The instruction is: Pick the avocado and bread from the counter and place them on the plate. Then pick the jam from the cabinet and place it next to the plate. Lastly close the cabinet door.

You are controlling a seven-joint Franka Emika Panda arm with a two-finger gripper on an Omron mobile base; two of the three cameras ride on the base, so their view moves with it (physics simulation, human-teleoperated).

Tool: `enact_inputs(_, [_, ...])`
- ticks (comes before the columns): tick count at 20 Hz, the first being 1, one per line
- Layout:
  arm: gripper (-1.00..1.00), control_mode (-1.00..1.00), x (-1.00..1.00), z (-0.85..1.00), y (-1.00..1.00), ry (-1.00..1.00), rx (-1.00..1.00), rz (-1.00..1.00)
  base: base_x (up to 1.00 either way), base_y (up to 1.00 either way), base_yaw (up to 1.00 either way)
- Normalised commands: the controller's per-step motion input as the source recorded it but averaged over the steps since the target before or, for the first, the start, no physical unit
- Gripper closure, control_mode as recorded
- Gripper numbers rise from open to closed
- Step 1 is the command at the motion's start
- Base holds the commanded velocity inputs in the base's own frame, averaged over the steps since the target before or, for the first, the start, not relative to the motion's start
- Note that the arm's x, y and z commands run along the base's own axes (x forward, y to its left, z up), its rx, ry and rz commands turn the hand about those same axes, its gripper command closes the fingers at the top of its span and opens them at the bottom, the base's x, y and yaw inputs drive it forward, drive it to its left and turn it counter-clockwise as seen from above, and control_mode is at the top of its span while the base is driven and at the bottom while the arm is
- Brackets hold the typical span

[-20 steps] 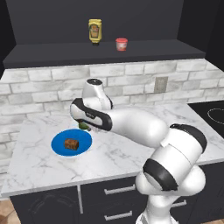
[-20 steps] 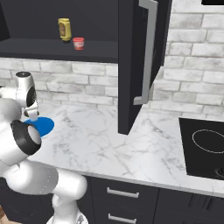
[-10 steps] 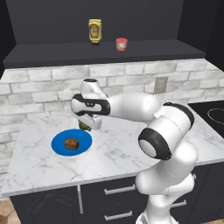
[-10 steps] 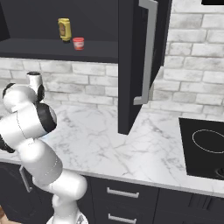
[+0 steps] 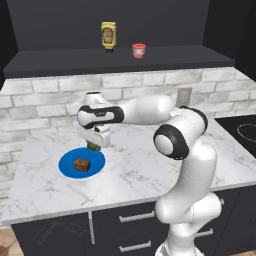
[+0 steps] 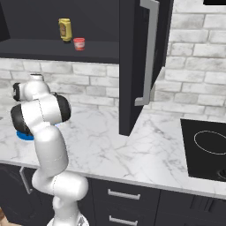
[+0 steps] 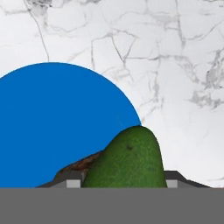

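Over the plate: your tool (image 5: 95, 145) hangs just above the plate's far rim, fingers pointing down, clamped on the avocado (image 5: 93, 146).
Avocado: dark green; you see it held between the two finger tips in the hand view (image 7: 127, 159), above the plate's edge and not resting on it.
Plate: bright blue disc (image 5: 66, 165) lying flat on the surface (image 5: 145, 170), near its left end as you look from the left base view; in the hand view its blue face (image 7: 52, 122) spreads to the left of the avocado.
Bread: brown chunk (image 5: 82, 164) sitting on the plate, near its middle; a sliver of it (image 7: 81, 163) shows beside the avocado in the hand view.
Jam: small red jar (image 5: 139, 50) upright on the cabinet (image 5: 115, 62) shelf, just right of a taller yellow bottle (image 5: 108, 36), the two apart.
Cabinet door: you can see it swung open in the right base view (image 6: 132, 66), its metal bar handle (image 6: 148, 53) running vertically down the edge.
Stove: a black cooktop (image 6: 207, 150) lies at the right end of the surface.
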Motion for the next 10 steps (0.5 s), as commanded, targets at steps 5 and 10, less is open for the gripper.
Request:
enact_inputs(5, [1.00,-1.00,0.14,-0.21,0.11,0.14,-0.05,-0.01,0.00,0.00,0.00])
enact_inputs(10, [1.00,-1.00,0.05,-0.28,0.02,0.07,-0.06,0.00,0.00,0.00,0.00])
